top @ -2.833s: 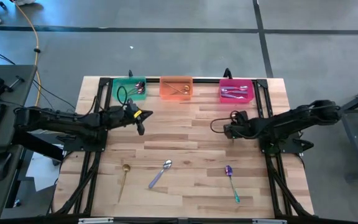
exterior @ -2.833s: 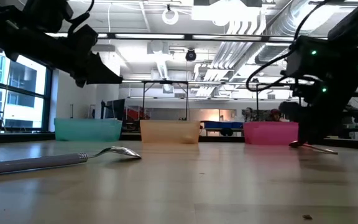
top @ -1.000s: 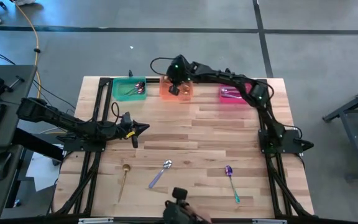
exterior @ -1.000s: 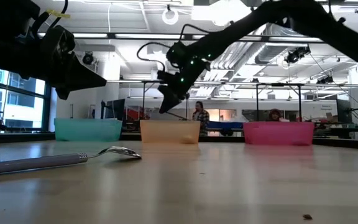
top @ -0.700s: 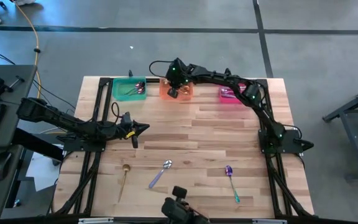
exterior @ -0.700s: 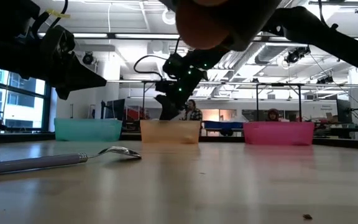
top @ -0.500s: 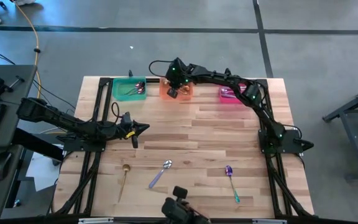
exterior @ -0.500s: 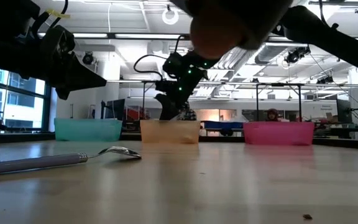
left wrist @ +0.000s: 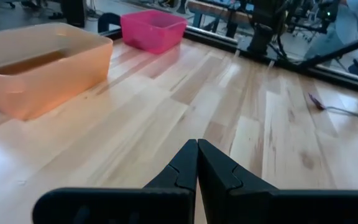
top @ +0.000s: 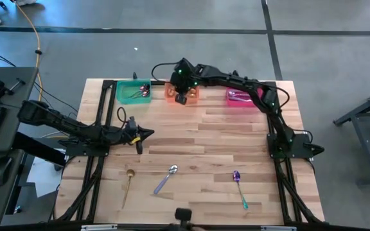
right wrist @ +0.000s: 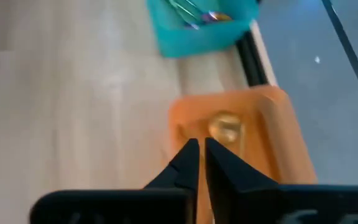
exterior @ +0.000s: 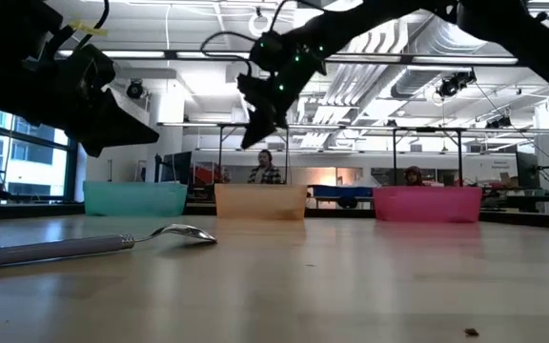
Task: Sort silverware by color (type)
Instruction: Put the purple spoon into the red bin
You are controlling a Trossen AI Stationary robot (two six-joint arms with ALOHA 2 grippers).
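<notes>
Grey floor (top: 172, 45) (dark seams), bright ceiling lights (exterior: 208, 54).

Teal bin (top: 133, 91), orange bin (top: 172, 90) and pink bin (top: 243, 96) sit on a pale striped wooden table (top: 223, 135). Spoons: gold (top: 128, 181), silver (top: 166, 178), purple with teal handle (top: 239, 187).
</notes>
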